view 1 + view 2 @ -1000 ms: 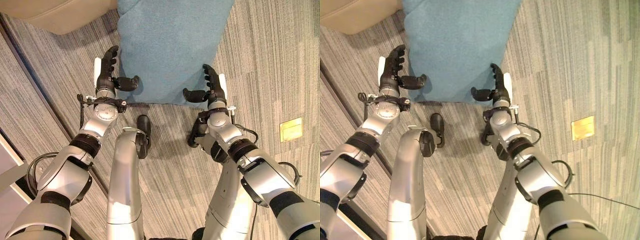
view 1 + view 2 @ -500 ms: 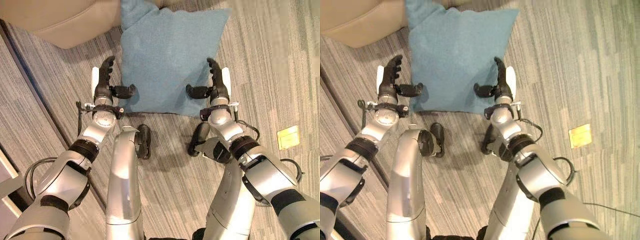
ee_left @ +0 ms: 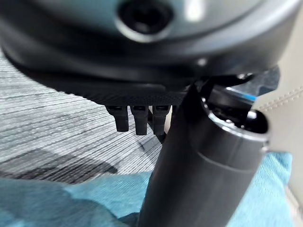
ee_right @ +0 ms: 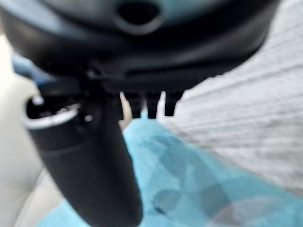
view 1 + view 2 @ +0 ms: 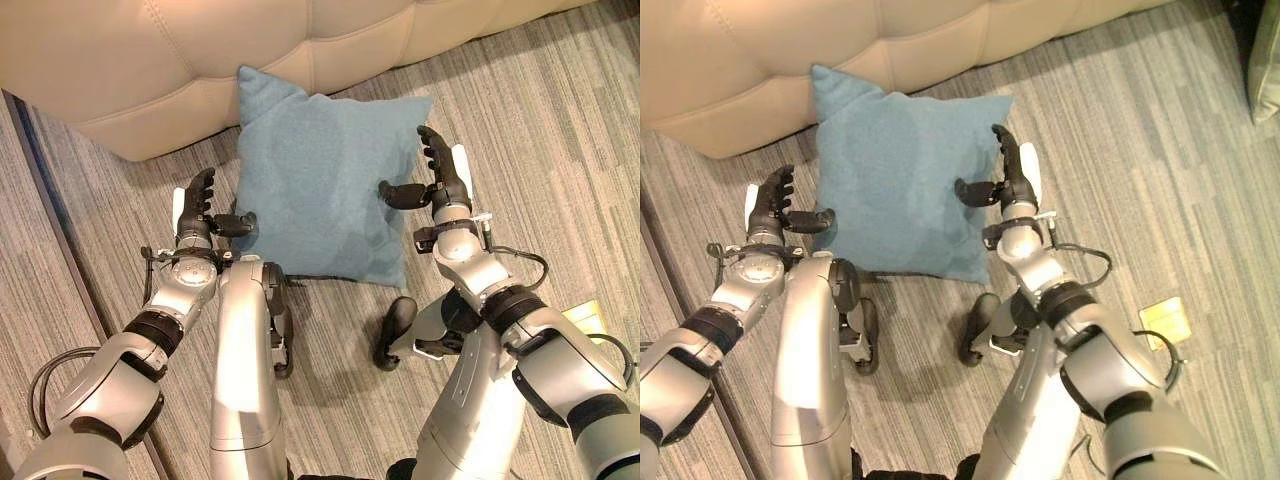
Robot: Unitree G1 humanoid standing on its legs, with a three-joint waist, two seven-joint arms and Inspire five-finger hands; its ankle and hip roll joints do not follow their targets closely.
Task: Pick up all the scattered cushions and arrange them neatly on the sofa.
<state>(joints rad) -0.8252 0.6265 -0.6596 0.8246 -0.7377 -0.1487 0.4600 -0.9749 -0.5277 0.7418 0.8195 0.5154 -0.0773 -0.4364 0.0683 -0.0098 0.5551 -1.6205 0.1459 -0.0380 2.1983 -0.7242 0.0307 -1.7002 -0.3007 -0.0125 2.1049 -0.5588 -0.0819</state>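
A teal cushion (image 5: 320, 180) lies on the carpet with its far edge against the base of the beige sofa (image 5: 150, 70). My left hand (image 5: 195, 210) is at the cushion's left edge, fingers straight and thumb pointing in at the fabric. My right hand (image 5: 440, 180) is at the right edge near the far corner, open too, with its thumb lying over the cushion's edge. The teal fabric (image 3: 71, 198) shows just past the left thumb (image 3: 203, 165) in the left wrist view. In the right wrist view the cushion (image 4: 189, 179) lies under the straight fingers.
Striped grey carpet surrounds the cushion. A dark floor strip (image 5: 60, 230) runs along the left. A small yellow floor plate (image 5: 1167, 320) lies at the right. A pale green, cushion-like thing (image 5: 1265, 60) shows at the far right edge.
The camera has tilted, bringing the sofa into view. Both hands stay open on either side of the cushion, and the right hand now sits farther along its right edge.
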